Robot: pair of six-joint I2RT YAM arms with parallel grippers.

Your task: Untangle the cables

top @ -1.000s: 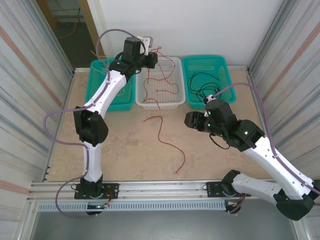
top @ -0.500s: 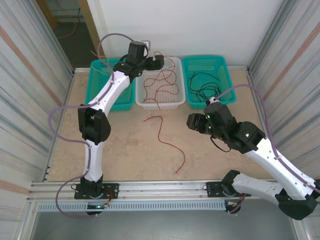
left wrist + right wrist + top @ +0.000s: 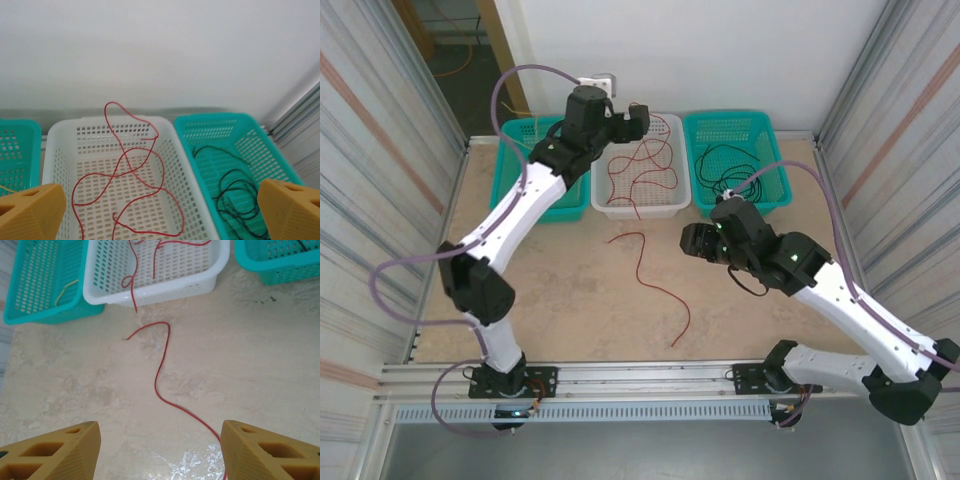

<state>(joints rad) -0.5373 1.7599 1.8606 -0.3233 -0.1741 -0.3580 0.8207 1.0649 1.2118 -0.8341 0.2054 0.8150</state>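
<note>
top external view: finds one loose red cable [image 3: 641, 272] lying in a long wavy line on the table [image 3: 550, 295], in front of the white basket [image 3: 603, 206] and apart from it. sees more red cable [image 3: 642, 172] looped inside that basket. black cables [image 3: 724, 168] piled in the right teal basket [image 3: 777, 165]. from the right wrist view, picks out a short yellow cable [image 3: 66, 291] in the left teal basket [image 3: 30, 300], and one red end hanging down over the near wall of the white basket, close to the top bend of the loose red cable but not clearly touching it. places the right gripper [image 3: 688, 241] high over the table, just to the right of the loose red cable and facing it; fingers [image 3: 55, 452] spread wide, gripping nothing. places the left gripper [image 3: 638, 118] over the far end of the white basket, raised above it; in the left wrist view jaws likewise wide apart and empty, red loops in the basket beneath them.
</note>
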